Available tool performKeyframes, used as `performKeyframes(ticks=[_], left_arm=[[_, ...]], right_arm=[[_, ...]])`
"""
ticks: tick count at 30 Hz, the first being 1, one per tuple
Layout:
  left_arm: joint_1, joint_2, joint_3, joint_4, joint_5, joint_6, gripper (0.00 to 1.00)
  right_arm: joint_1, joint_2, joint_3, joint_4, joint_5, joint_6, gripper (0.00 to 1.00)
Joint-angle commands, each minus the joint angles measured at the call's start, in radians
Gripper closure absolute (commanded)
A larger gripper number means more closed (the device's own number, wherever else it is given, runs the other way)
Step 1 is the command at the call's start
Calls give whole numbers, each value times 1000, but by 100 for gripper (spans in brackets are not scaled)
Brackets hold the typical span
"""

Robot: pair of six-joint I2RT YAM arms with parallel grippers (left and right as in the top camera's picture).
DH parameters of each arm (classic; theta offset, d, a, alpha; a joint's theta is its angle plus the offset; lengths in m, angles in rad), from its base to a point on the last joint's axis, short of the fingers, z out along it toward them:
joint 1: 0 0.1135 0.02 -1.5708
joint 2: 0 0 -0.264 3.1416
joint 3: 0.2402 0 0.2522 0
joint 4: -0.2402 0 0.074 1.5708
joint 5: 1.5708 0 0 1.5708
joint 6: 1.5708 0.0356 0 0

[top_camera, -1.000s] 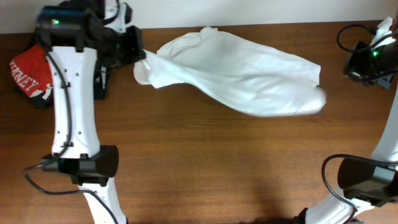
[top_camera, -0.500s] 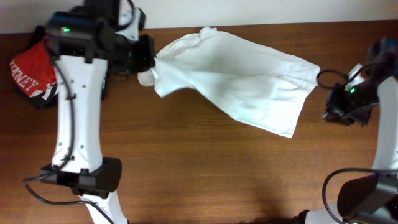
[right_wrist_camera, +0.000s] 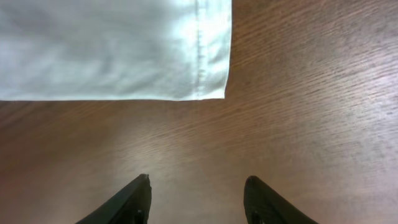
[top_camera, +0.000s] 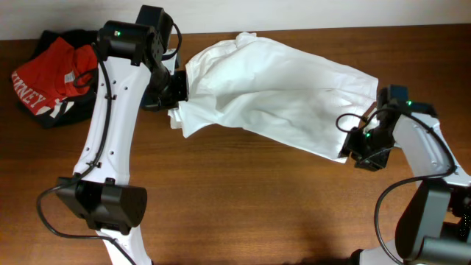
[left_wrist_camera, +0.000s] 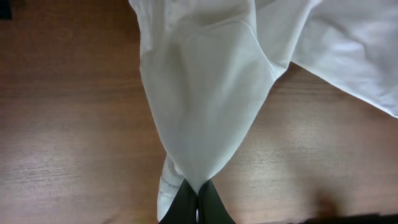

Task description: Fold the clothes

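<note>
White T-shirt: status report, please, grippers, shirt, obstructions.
Left gripper shut on white T-shirt. Right gripper open, just short of its hem corner. Red garment beyond left arm, apart.

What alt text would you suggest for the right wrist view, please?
The right gripper hangs open at the bottom edge, over the wooden table. Ahead of it and not touched by it, a hemmed corner of the white T-shirt fills the upper left.
</note>
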Motion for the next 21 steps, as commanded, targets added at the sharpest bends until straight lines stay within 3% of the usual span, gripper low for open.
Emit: performKeyframes(ticks=[1,6,21], left_arm=[[3,-5,-1,-1,-29,12,100],[4,-5,-1,-1,-52,12,100],[4,-5,-1,-1,-60,12,100]], right_arm=[[0,-6,-50,81,16,24,49],[1,-1,-58,197,45,35,54],[37,144,-58,222,95,103,52]])
